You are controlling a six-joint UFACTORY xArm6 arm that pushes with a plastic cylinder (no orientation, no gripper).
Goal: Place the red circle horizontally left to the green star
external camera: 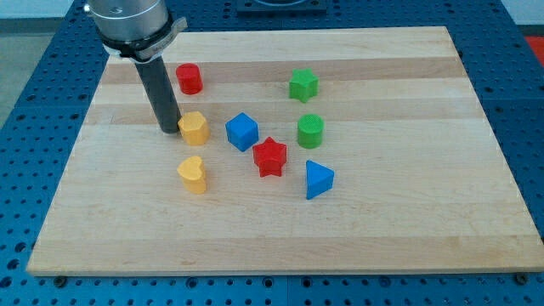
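Observation:
The red circle (189,78) stands near the view's top, left of centre. The green star (303,85) stands to its right at about the same height, well apart from it. My tip (170,130) rests on the board below and slightly left of the red circle, touching or almost touching the left side of a yellow block (195,127).
A blue cube (241,132), a red star (270,156), a green cylinder (310,131), a blue triangle (319,179) and a yellow heart (193,174) lie around the middle of the wooden board (408,221). A blue perforated table surrounds the board.

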